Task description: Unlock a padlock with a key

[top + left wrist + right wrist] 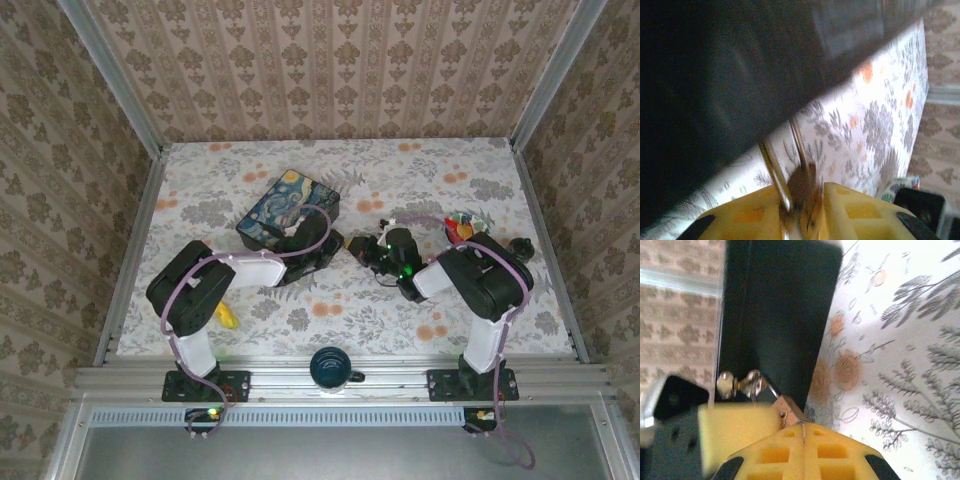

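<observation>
L gripper (802, 195), mid-table just fwd of the Starry-Night tin (288, 208), is nearly closed, yellow pads clamped on the padlock (775, 175). Lock's long axis runs along the fingers, silvery shackle pointing out past the tips, away from the wrist. Next over, the key (803, 424), a thin sliver that's prob the key since the view's blurry, lies lengthwise in the seam of R gripper (803, 431), whose pads are pressed fully together. Key tip aims at the lock's brass corner. Progress, by my read: both items are in hand and brought together, and both shackle legs appear seated. Left to do: seat key, turn, pop shackle.
</observation>
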